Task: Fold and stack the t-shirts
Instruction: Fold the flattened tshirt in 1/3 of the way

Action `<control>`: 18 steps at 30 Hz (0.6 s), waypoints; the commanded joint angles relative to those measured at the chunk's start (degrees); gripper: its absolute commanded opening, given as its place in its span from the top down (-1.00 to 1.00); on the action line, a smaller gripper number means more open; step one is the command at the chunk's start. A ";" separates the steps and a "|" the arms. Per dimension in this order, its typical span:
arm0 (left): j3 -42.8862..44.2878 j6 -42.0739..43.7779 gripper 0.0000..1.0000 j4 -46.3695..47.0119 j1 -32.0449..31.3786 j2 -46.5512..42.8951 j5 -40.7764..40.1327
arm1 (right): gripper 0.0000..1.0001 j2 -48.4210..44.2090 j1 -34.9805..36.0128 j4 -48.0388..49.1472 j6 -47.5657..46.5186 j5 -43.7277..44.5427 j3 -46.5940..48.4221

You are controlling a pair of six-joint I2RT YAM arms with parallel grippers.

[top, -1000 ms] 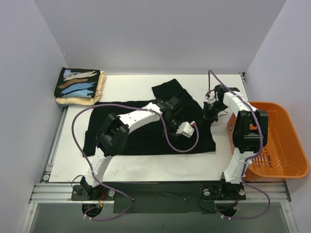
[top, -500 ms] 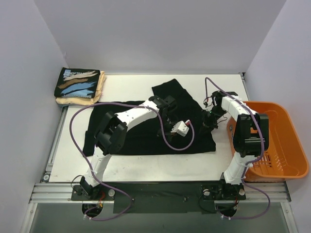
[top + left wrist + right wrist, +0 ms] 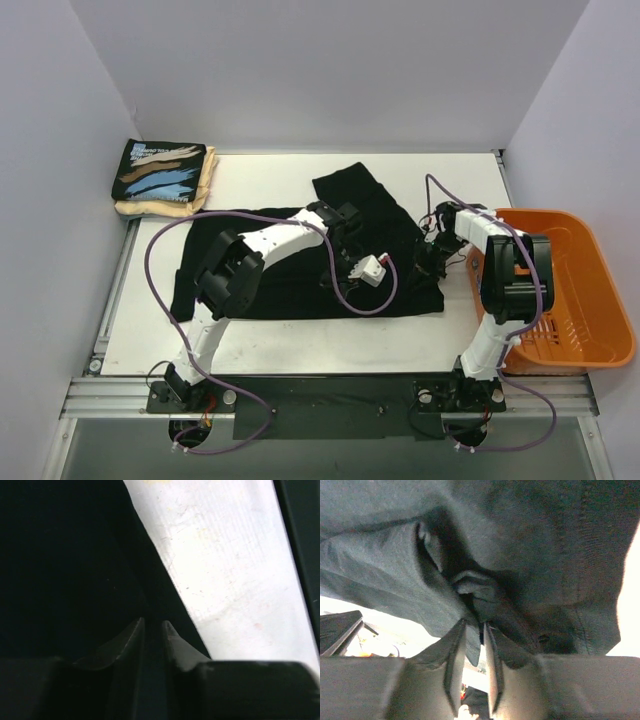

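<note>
Poising the right claw at a bunched fold of the plain black t-shirt (image 3: 530,540), not yet gripping it, fingers standing only a thin slit apart: a detail given by the right wrist camera alone. Showing there too the cloth raised and draping above the fingertips, with light coming in under its hanging edge at the left.

Presenting the left claw (image 3: 152,624) in its own wrist view with fingers almost together and only darkness between them. Running right up to those tips, the shirt's straight edge, slanting across the pale, scratched tabletop (image 3: 230,570). Giving no sign of whether any cloth is caught there, so not possible to tell grasping from released.

Supplying the wider layout from the top camera only: the black shirt lying spread across the middle of the tabletop, one part reaching toward the far wall. Stretching the left arm (image 3: 270,240) forward and rightward, elbow raised over the shirt's left part, wrist dipping onto its middle. Rising from its base with the right arm (image 3: 495,250), then doubling back down, wrist low at the shirt's right edge, just beside the orange basket (image 3: 585,235).

Lying folded in the far left corner, well apart from both claws: the brush-stroke printed t-shirt (image 3: 160,172), resting on top of the cream t-shirt (image 3: 150,208).
</note>
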 commanded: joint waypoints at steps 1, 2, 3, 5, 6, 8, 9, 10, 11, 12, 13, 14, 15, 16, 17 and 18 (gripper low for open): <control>5.62 -0.16 0.16 -7.34 -0.65 -1.65 5.12 | 0.47 -4.84 -1.93 -1.07 1.92 2.02 0.76; 6.84 -1.12 0.00 -7.97 -0.65 -1.83 5.92 | 0.40 -5.82 -2.02 -1.51 1.92 2.64 1.11; 7.55 -1.83 -0.05 -9.45 -0.65 -2.26 6.80 | 0.31 -7.66 -1.85 -2.82 2.00 4.04 1.81; 10.18 -4.73 -0.07 -11.65 -0.57 -3.32 7.68 | 0.23 -11.26 0.08 -4.50 1.92 7.63 2.96; 10.46 -6.48 -0.07 -12.45 -0.13 -4.80 7.78 | 0.23 -13.02 0.70 -5.03 2.00 8.70 3.14; 8.28 -8.33 -0.04 -13.34 1.62 -8.66 7.95 | 0.32 -15.22 2.02 -5.91 3.14 11.52 1.92; 3.83 -8.69 -0.03 -12.81 2.50 -10.69 7.26 | 0.38 -15.76 2.02 -5.48 4.37 11.44 -0.53; 0.30 -9.39 -0.03 -11.07 4.60 -14.62 6.03 | 0.52 -16.89 2.02 -4.95 4.99 11.53 -1.94; -5.83 -9.74 -0.03 -9.66 5.75 -17.18 2.54 | 0.61 -17.43 2.02 -3.47 6.39 12.66 -5.00; -9.89 -10.79 -0.03 -6.86 8.81 -22.08 0.76 | 0.74 -18.30 2.02 -2.76 6.92 13.10 -6.69; -16.46 -11.06 -0.03 -5.44 10.75 -24.22 -3.26 | 0.79 -18.66 2.11 -1.53 7.62 14.15 -8.44; -19.22 -11.41 -0.03 -3.25 14.34 -28.33 -4.86 | 0.86 -18.49 2.20 -0.82 7.72 14.42 -9.16; -24.47 -11.24 -0.03 -2.45 16.81 -30.11 -8.45 | 0.90 -17.79 2.11 0.66 7.63 14.60 -9.86; -26.52 -10.55 -0.01 -0.79 21.45 -32.91 -9.96 | 0.99 -16.30 2.11 1.29 7.63 14.86 -10.13; -30.46 -9.32 0.00 -0.51 23.67 -33.90 -13.11 | 1.00 -14.98 1.94 2.16 7.54 15.56 -10.05; -33.72 -7.22 0.02 -0.07 28.22 -35.13 -16.27 | 1.00 -12.71 1.50 3.13 7.46 15.48 -10.39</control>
